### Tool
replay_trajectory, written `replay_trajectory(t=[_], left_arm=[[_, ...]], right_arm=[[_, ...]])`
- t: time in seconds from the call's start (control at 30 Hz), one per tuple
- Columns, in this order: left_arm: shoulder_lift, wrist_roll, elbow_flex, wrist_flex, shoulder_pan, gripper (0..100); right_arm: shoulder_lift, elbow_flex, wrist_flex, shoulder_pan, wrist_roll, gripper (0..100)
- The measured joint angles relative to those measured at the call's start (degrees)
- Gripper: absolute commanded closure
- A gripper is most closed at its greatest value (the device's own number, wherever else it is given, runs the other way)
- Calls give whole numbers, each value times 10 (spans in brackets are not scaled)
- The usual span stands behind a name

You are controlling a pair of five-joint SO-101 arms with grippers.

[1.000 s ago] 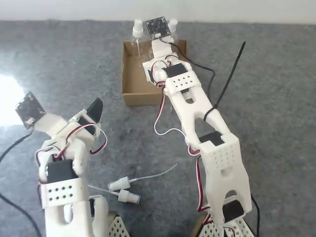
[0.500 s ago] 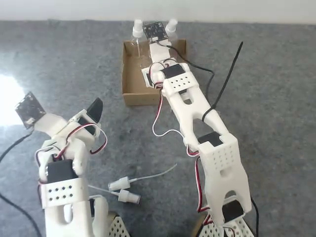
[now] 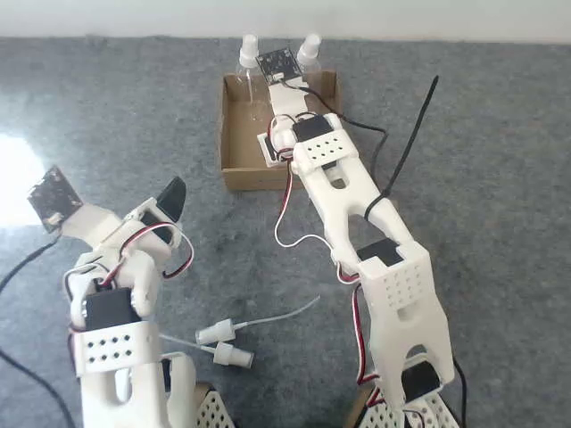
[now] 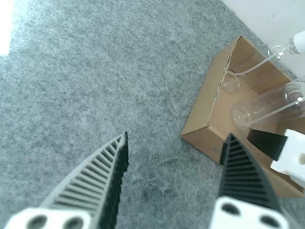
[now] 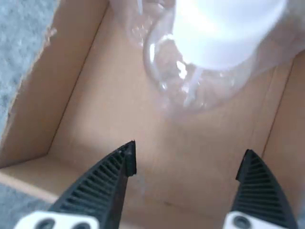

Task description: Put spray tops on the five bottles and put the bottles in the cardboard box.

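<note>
The cardboard box (image 3: pixel 234 169) sits at the far middle of the table. Two clear bottles with white spray tops (image 3: pixel 248 52) (image 3: pixel 310 49) stand at its back wall. My right arm (image 3: pixel 326 152) stretches over the box. In the right wrist view its gripper (image 5: pixel 189 149) hangs open above the box floor (image 5: pixel 109 114), just short of a capped bottle (image 5: pixel 190 81). My left gripper (image 4: pixel 178 138) is open and holds nothing above bare carpet, near the box (image 4: pixel 209 119). In the high view it is at the near left (image 3: pixel 165 205). Two loose spray tops (image 3: pixel 219 333) (image 3: pixel 234 357) lie beside the left arm's base.
Grey carpet covers the table (image 3: pixel 500 178). A black cable (image 3: pixel 410 152) runs along the right arm. The right gripper's black finger (image 4: pixel 269 143) pokes into the box next to two bottles (image 4: pixel 267 102) (image 4: pixel 238 78) in the left wrist view.
The right arm's wrist has shifted slightly over the box, uncovering more of the right-hand bottle's top. The left arm has not moved.
</note>
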Motion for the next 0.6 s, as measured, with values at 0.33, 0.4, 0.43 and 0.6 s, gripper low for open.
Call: replay_trajectory(t=[0.33,0.4,0.43,0.6], left_arm=[[0,0,0,0,-4,709],[0,1,0,0,-4,709],[0,0,0,0,-4,709],[0,0,0,0,-4,709]], right_arm=[[-44,0,73,0,0,691],[-47,0,90,0,0,691],[-54,0,99,0,0,691],[-98,0,154,0,0,691]])
